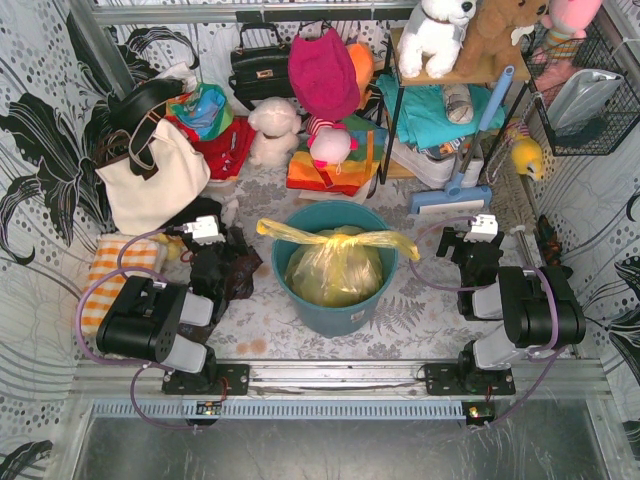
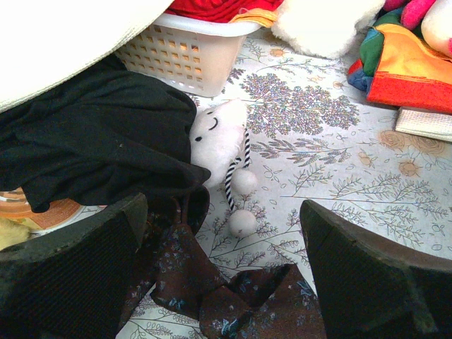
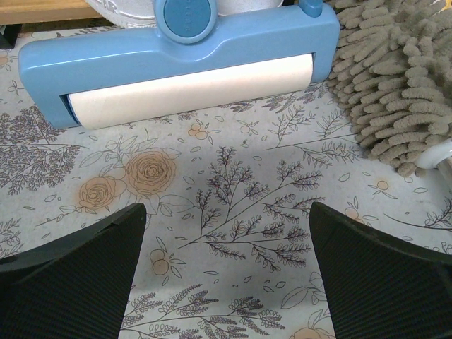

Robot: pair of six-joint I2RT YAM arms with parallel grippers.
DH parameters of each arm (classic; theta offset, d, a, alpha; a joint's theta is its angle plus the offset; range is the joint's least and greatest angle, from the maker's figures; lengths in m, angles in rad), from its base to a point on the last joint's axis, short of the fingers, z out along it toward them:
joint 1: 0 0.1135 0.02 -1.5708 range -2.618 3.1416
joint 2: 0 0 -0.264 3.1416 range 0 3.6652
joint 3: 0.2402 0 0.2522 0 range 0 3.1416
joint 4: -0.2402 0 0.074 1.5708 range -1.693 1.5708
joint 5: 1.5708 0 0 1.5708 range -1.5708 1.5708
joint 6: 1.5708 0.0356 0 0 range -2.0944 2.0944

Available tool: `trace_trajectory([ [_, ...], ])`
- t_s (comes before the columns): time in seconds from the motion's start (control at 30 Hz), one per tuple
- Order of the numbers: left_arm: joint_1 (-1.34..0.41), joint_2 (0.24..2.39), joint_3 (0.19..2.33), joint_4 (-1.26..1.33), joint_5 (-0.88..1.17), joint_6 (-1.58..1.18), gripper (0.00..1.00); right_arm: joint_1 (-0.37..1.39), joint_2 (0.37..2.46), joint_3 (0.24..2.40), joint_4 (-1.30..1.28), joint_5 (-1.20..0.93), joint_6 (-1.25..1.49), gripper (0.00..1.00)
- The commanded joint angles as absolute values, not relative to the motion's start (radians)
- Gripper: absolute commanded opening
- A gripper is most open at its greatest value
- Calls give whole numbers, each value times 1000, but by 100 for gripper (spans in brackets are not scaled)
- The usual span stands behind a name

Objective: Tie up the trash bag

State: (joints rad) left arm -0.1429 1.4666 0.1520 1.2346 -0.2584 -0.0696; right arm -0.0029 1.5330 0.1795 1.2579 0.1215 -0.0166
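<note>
The trash bag (image 1: 335,265), thin yellow-green plastic, sits in a round teal bin (image 1: 340,312) at the middle of the table. Its top is gathered, and two twisted ends (image 1: 385,241) stretch left and right over the rim. Left of the bin, my left gripper (image 1: 212,224) is open and low over a dark brown patterned cloth (image 2: 212,282); nothing lies between its fingers (image 2: 78,282). My right gripper (image 1: 468,238) is open to the right of the bin, over bare flowered tablecloth (image 3: 233,205). Neither wrist view shows the bag.
A cream tote (image 1: 150,175) and black fabric (image 2: 92,141) lie at the left, beside a white lattice basket (image 2: 183,53) and a small white plush (image 2: 219,138). A blue lint roller (image 3: 176,63) and beige mop head (image 3: 395,78) lie ahead of the right gripper. Toys crowd the back.
</note>
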Motion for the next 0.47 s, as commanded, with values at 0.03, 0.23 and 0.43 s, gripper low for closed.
trace_trajectory([
  [0.03, -134, 1469, 173, 1289, -272, -58, 98, -8, 1534, 192, 1301, 107, -22, 97],
  [0.23, -132, 1469, 176, 1282, -267, -62, 98, -8, 1534, 193, 1301, 107, -21, 97],
  [0.43, -94, 1469, 208, 1217, -208, -83, 98, -8, 1534, 192, 1300, 107, -22, 97],
])
